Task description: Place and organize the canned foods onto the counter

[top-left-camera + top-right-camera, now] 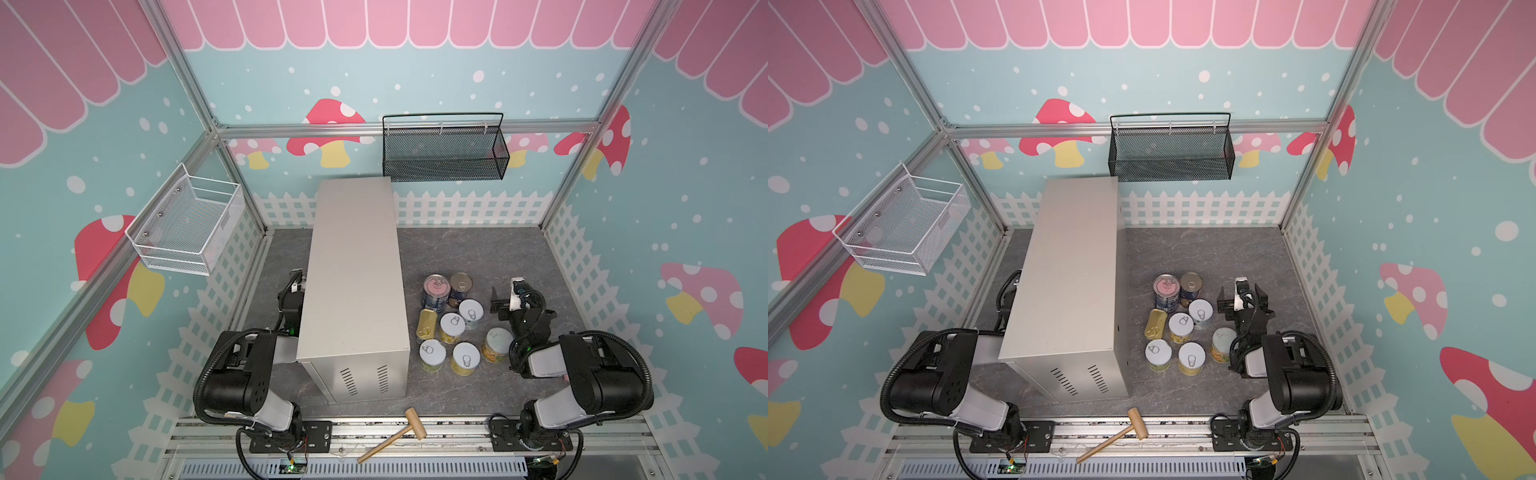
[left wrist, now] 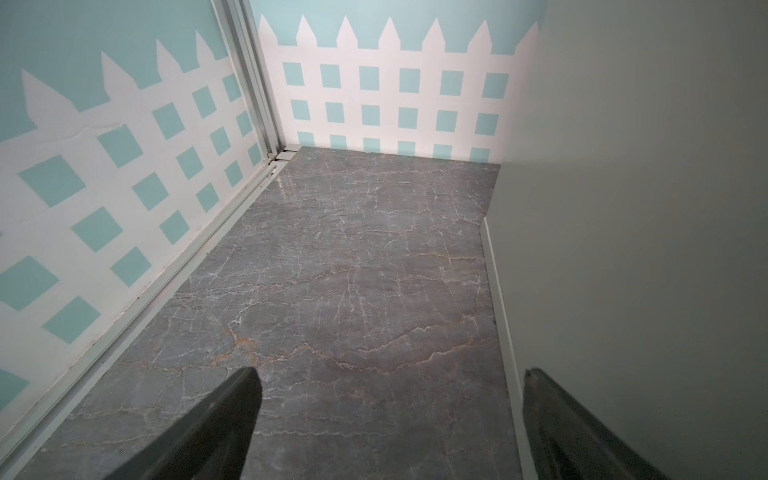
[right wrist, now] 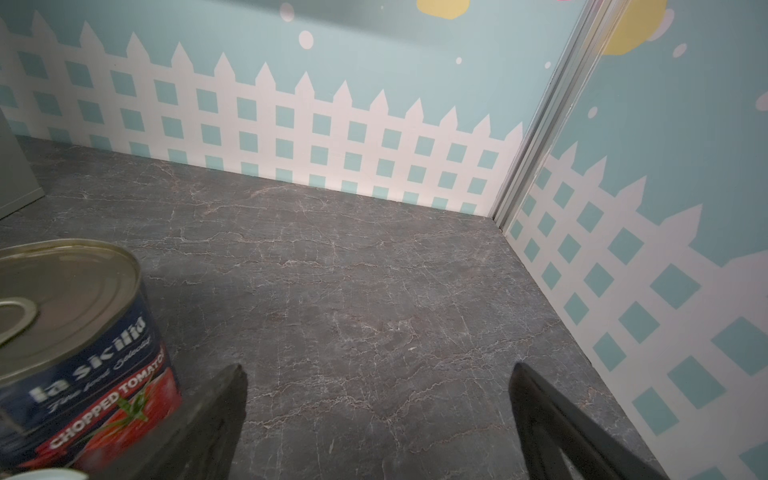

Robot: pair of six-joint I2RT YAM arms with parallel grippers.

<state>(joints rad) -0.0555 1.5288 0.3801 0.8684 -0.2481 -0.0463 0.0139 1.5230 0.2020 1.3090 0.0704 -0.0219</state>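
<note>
Top views, counter [image 1: 353,266]: the long beige box ran down the middle with its flat top bare. Not one tin was up there, so I judged the job to be at its very start.
Canned foods [image 1: 455,322]: all eight sat bunched on the marble floor [image 1: 457,249] just right of the counter. Whether any touched its wall I could not tell.
Right hand [image 1: 1243,296]: fingers were spread wide with nothing between them, and it sat low beside the cluster's right edge.
Left hand [image 2: 392,374]: this one was spread wide and empty too, tucked down the counter's other side, well apart from every tin.
Navy tomato tin [image 3: 79,332]: it stood just beside the right hand, outside its jaws. My read was that no pick was being lined up yet. Picking up the navy tin would call for shifting that hand sideways to straddle the tin, clamping on, then lifting high enough to clear the counter's tall edge.
</note>
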